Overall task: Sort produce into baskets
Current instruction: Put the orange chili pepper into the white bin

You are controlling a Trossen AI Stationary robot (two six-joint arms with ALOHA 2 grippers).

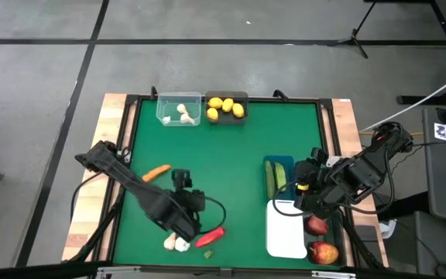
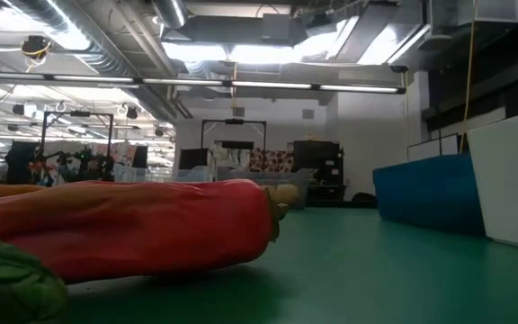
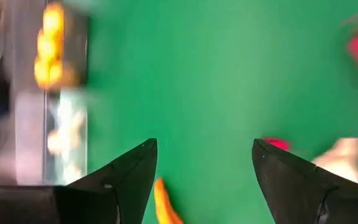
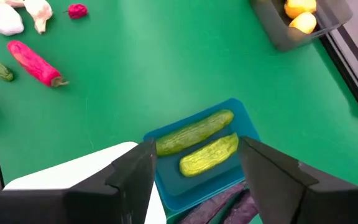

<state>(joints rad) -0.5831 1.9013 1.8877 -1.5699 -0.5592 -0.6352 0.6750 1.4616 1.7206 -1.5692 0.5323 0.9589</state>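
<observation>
The left hand (image 1: 183, 180) hangs over the middle of the green counter (image 1: 231, 155), fingers wide with nothing between them. An orange carrot (image 1: 156, 173) lies just beside it. Near the front edge lie two white bulbs (image 1: 176, 243), a red pepper (image 1: 210, 235) and a small green piece (image 1: 208, 253).

The right hand (image 4: 194, 163) is above the blue basket (image 4: 229, 112), which holds two cucumbers (image 4: 196, 132); its fingers stand apart and empty. The white basket (image 1: 285, 231) sits next to it, with two apples (image 1: 320, 239) beside that. At the far edge, the clear basket (image 1: 178, 98) holds bulbs and the dark one (image 1: 228, 96) lemons (image 1: 224, 108).
</observation>
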